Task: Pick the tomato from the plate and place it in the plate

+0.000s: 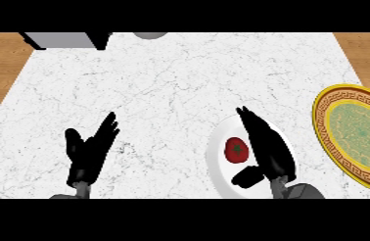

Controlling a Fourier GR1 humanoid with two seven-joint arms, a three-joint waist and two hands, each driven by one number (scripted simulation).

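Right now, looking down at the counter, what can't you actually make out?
Head view only:
- White plate: its right side is covered by the right hand, its bottom cut by the lower edge.
- Tomato: whether the hand touches it is unclear.
- Gold-rimmed plate: cut off by the right edge.
- Grey appliance and grey round object: cut by the top edge, unidentifiable.
- Left hand: resting open, forearm mostly out of view.

Grey box (66,39) (top left), marble counter (173,83)

Bare counter (180,88) between both plates (217,161) (329,132)
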